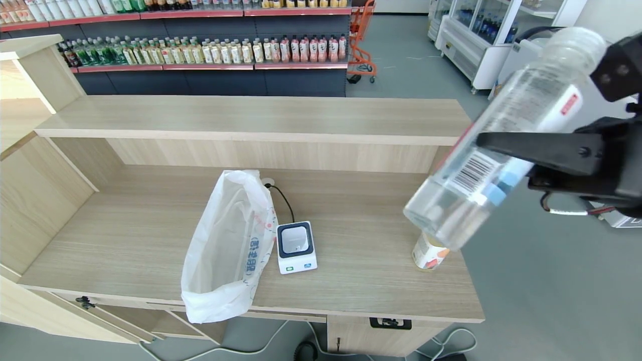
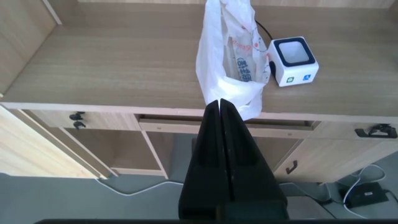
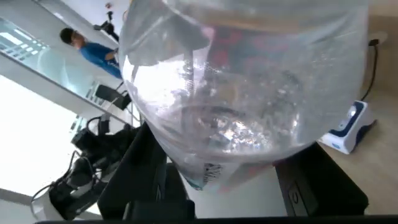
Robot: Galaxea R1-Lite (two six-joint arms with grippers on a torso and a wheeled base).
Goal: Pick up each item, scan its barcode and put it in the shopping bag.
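The right jaws clamp a tilted water bottle (image 1: 506,130) high, barcode outward, likely for presenting to the scanner (image 1: 296,246); the left jaws sit closed, empty.

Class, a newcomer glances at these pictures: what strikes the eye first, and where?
The clear water bottle, tilted and gripped high by the right hand above the right end of the counter, dominates. On the counter below stand an open white shopping bag and, right beside it, a small white scanner.
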